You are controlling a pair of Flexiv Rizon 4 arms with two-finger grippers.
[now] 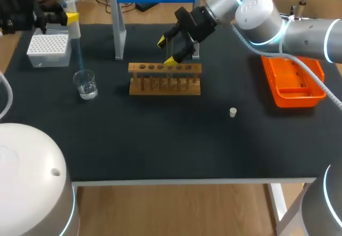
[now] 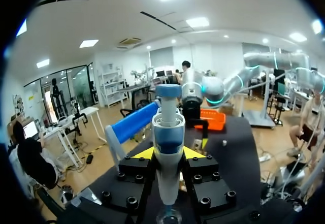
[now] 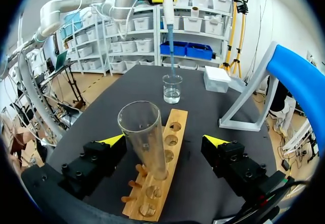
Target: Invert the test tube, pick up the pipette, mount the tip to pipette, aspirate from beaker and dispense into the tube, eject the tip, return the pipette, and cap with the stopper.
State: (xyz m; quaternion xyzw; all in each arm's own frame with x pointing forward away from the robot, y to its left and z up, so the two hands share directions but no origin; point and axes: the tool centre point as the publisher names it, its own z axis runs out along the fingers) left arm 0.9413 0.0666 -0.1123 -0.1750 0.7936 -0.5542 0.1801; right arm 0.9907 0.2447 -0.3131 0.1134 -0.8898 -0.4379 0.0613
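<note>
**Set to draw liquid**

Upper left, the left pincer (image 1: 68, 17) pinches the pipette (image 2: 168, 132), its tip (image 1: 79, 56) at the mouth of the beaker (image 1: 85, 84), apparently to aspirate. Top centre, the right pincer (image 1: 166, 51) stands spread around the upright test tube (image 3: 144, 132) in its rack (image 1: 164, 88).

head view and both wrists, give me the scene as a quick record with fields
left claw: shut on pipette, its blue tip at the mouth of the beaker
right claw: open, either side of the test tube, not touching it
test tube: mouth up in the rack
stopper: loose on the table, apart from the rack
tip box: behind the beaker
</note>
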